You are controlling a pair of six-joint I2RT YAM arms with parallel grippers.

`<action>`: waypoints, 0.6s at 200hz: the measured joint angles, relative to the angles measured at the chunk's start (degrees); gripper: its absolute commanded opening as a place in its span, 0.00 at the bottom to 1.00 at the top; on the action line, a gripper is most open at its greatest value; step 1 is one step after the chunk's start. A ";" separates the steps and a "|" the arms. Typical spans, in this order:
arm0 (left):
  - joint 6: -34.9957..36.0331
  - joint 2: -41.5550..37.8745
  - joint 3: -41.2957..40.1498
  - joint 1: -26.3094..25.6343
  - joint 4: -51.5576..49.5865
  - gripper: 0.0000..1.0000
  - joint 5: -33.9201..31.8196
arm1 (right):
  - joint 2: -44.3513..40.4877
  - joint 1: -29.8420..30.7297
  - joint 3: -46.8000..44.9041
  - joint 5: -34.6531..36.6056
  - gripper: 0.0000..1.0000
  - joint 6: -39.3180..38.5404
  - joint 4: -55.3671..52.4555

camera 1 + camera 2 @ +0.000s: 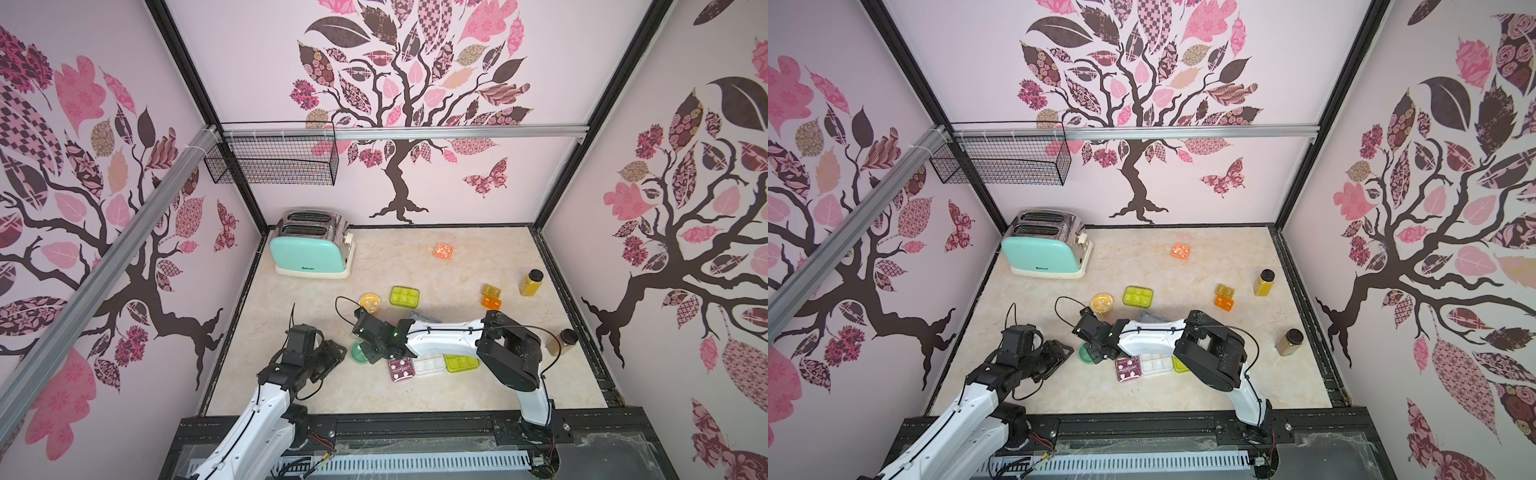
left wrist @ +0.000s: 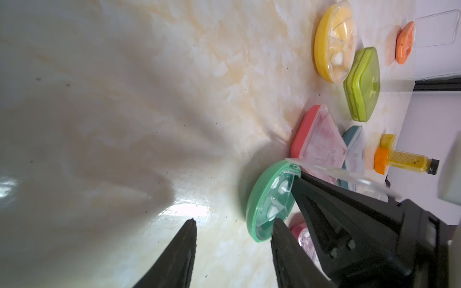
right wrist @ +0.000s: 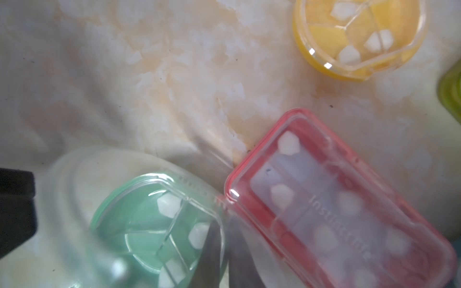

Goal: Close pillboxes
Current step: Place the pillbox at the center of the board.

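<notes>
Right end effector (image 2: 299,182) (jaws closed) partly hides mint pillbox (image 2: 257,199).

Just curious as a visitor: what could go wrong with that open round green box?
The mint round pillbox is open, the shut right gripper at its lid; pushed, it may slide instead of closing. The pink pillbox beside it could shift. The left gripper hovers close; the two might collide.

Glossy marble-look tabletop (image 2: 124,99), smooth translucent plastic mint pillbox (image 2: 258,197).
</notes>
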 measured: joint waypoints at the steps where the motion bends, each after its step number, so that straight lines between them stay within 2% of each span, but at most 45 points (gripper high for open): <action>1: 0.00 0.04 0.00 0.00 0.04 0.50 0.00 | 0.02 -0.02 0.00 0.00 0.06 0.07 0.02; 42: 0.55 2.84 0.00 -0.07 3.23 0.48 0.61 | 0.02 -1.42 0.00 0.74 0.15 0.48 0.63; 79: 1.79 6.27 0.00 -0.15 5.46 0.47 2.43 | -0.79 -2.78 -0.28 -0.76 0.42 0.57 0.44; 90: 2.01 7.74 0.00 -0.22 6.27 0.47 3.45 | -2.38 -3.10 -1.09 -2.19 0.47 1.14 0.33; 120: 2.54 11.28 0.00 -0.94 7.69 0.44 5.92 | -8.87 -3.43 -3.10 -6.60 0.49 0.72 -0.70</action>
